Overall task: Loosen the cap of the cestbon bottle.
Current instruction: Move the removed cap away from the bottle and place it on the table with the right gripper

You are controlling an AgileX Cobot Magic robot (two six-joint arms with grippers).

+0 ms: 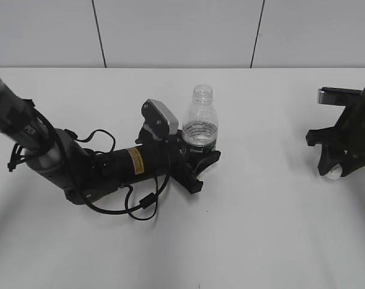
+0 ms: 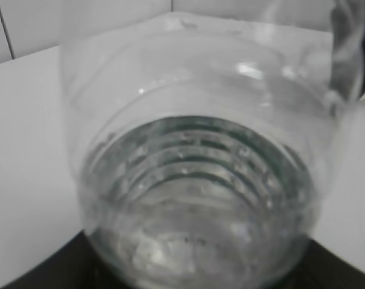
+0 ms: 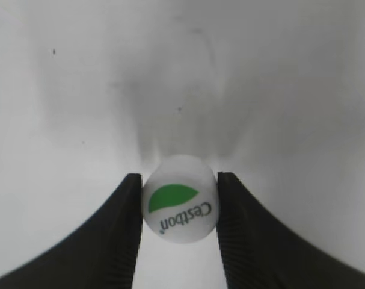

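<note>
The cestbon bottle [image 1: 200,120] stands upright at the table's middle, clear and ribbed, with a dark green label band low down and an open neck with no cap on it. My left gripper [image 1: 201,155] is shut on the bottle's lower part, the arm lying low across the table. The bottle fills the left wrist view [image 2: 200,198]. The cap [image 3: 179,208], white with a green leaf and "Cestbon" on top, sits between the fingers of my right gripper [image 3: 179,180], which touch both its sides. In the exterior view my right gripper [image 1: 334,168] holds the cap [image 1: 332,174] at the table surface, far right.
The white table [image 1: 260,229] runs back to a pale panelled wall [image 1: 170,30]. The left arm's cables [image 1: 140,205] loop on the table beside the arm. A grey camera block [image 1: 338,95] sticks out from the right arm.
</note>
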